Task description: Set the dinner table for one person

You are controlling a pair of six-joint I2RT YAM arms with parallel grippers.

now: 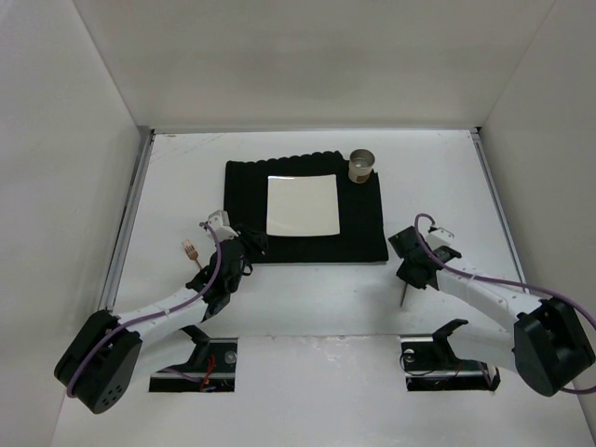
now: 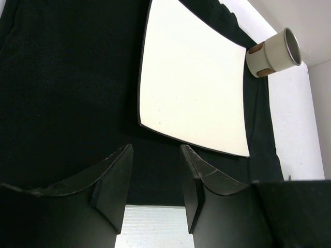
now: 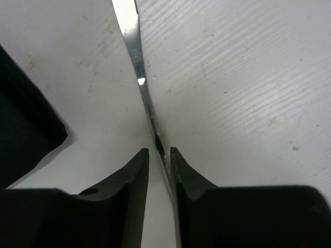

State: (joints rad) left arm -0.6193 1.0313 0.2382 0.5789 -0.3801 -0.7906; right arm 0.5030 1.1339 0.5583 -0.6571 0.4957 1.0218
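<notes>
The right gripper's (image 3: 159,151) black fingers stand narrowly apart on either side of a slim metal utensil (image 3: 135,57), which runs forward out of the jaws over the white dinner table (image 3: 243,82). A sliver of table shows beside one finger, so I cannot tell whether it is clamped. The left gripper (image 2: 155,150) is spread and empty above the near edge of the black mat (image 2: 67,77). Ahead of its jaws lies the white square plate (image 2: 191,77), with a cup (image 2: 271,51) beyond to the right. A fork (image 1: 190,250) lies on the table to their left.
</notes>
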